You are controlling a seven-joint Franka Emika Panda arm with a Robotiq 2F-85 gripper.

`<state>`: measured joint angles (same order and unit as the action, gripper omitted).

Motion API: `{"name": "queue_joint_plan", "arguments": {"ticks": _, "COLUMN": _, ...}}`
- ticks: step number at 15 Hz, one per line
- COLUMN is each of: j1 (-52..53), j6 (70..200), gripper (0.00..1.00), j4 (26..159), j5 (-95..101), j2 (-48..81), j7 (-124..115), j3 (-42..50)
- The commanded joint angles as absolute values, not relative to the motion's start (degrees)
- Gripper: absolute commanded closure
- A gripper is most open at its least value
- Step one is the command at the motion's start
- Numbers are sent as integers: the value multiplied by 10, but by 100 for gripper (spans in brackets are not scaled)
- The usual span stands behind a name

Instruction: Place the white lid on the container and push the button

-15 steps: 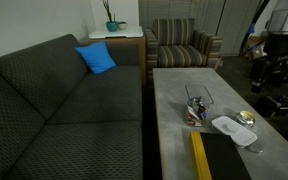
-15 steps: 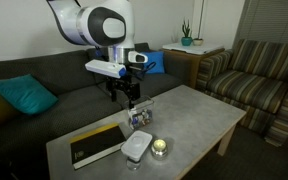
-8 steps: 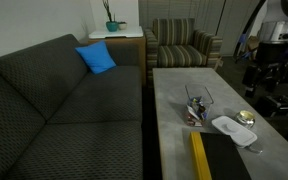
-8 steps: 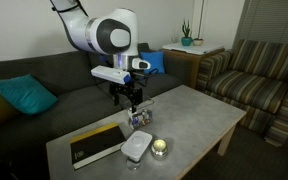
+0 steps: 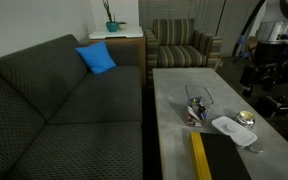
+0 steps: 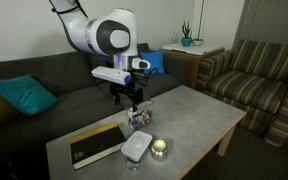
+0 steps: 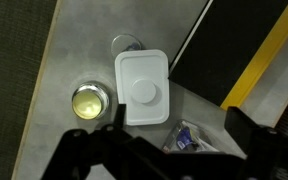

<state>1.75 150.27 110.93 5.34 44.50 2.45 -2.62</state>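
**Gripper sinks, lid lies flat**

Only the arm has shifted in the last half second. The gripper (image 6: 126,97) hangs over the white lid, jaws apart and empty. The white lid (image 7: 142,88) lies on the table (image 6: 194,110) (just beside the yellowish tin (image 7: 88,101)); in the wrist view its long axis runs top to bottom.

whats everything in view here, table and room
sofa: one, dark grey, along the wall
table: one, grey, beside sofa
white lid: one, white, flat on table
tin: one, yellowish, beside white lid
container: one, see-through, red-orange low down, on table, uncovered
pad: one, black with yellow stripe, on table
blue cushion: one, on sofa
teal cushion: one, on sofa
armchair: one, striped, past table's end
side table: one, brown, at sofa's end
plant: one, green, on side table
arm: one, white
gripper: one, dark, open, raised above table
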Motion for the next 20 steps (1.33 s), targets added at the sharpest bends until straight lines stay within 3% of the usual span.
{"name": "queue_joint_plan", "arguments": {"ticks": 1, "j1": 24, "j6": 1551, "gripper": 0, "j4": 1089, "j5": 59, "j2": 478, "j7": 33, "j3": -16}}
{"name": "queue_joint_plan", "arguments": {"ticks": 9, "j1": 16, "j6": 1608, "gripper": 0, "j4": 978, "j5": 54, "j2": 602, "j7": 40, "j3": -14}}
{"name": "queue_joint_plan", "arguments": {"ticks": 19, "j1": -58, "j6": 1501, "gripper": 0, "j4": 764, "j5": 52, "j2": 785, "j7": 167, "j3": -60}}
{"name": "queue_joint_plan", "arguments": {"ticks": 20, "j1": -29, "j6": 1541, "gripper": 0, "j4": 819, "j5": 53, "j2": 751, "j7": 129, "j3": -36}}
